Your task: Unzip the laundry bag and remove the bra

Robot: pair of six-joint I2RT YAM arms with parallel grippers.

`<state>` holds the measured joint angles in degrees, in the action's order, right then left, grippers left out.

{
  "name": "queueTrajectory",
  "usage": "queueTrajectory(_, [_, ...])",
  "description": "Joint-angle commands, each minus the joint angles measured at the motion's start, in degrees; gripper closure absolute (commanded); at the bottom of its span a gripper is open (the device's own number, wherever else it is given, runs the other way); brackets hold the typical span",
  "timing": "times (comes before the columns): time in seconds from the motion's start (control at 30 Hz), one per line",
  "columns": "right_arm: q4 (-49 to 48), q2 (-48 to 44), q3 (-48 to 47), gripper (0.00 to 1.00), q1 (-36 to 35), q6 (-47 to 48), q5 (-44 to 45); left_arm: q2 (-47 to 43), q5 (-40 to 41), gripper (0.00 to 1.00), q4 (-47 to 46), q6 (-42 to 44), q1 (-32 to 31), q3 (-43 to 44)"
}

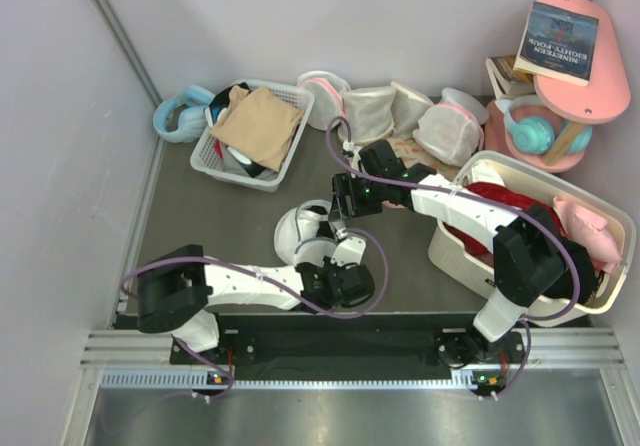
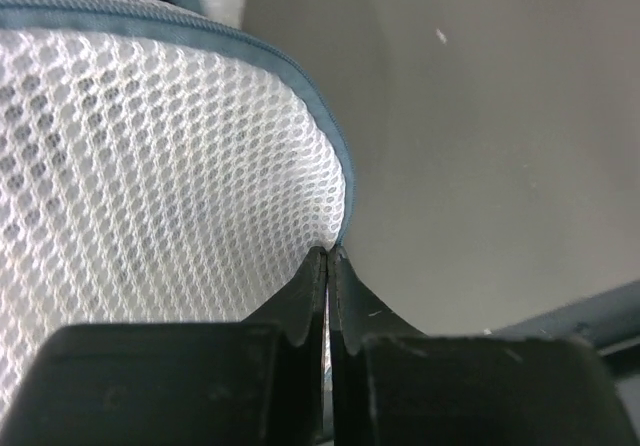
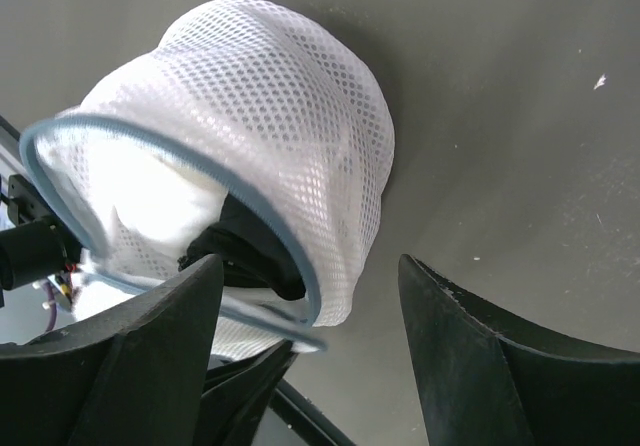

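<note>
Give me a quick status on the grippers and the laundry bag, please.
Left gripper shut on the laundry bag at its rim. Right gripper open, at the bag's mouth. Bag unzipped, bra showing inside, not out. Nothing seen in the way.

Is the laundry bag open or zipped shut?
Open: the laundry bag gapes wide in the right wrist view, and the black bra shows inside its mouth.

Through my right wrist camera, the laundry bag lies tipped on the grey table, its blue-grey zipper rim gaping toward me. The black bra shows inside the opening. My right gripper has its jaws spread wide, the bag's lower edge between them; I can't tell whether they touch it.
</note>
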<state>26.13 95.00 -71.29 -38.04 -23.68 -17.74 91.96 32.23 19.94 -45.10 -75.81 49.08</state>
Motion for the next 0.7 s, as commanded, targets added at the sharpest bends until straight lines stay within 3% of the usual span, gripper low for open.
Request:
queueTrajectory(0.0, [-1.8, -0.3, -0.1, 0.3, 1.0, -0.3, -0.6, -9.1, 4.0, 1.0, 2.9, -1.8, -0.2, 0.9])
queueTrajectory(0.1, [-1.6, -0.4, 0.0, 0.31, 1.0, -0.1, -0.7, -15.4, 5.0, 1.0, 5.3, -1.8, -0.2, 1.9])
queueTrajectory(0.4, [-1.3, 0.6, -0.3, 0.74, 1.3, 0.7, -1.2, -37.1, 10.3, 1.0, 9.5, 0.5, 0.5, 1.6])
queueTrajectory(0.53, [0.1, 0.3, -0.8, 0.99, 1.6, 1.0, 0.2, -45.9, 14.4, 1.0, 13.4, -1.0, 2.0, 1.3])
queueTrajectory(0.67, [2.3, -0.3, -1.4, 1.0, 1.6, 2.1, 2.1, -53.4, 20.3, 1.0, 18.6, -2.4, 4.2, 1.4])
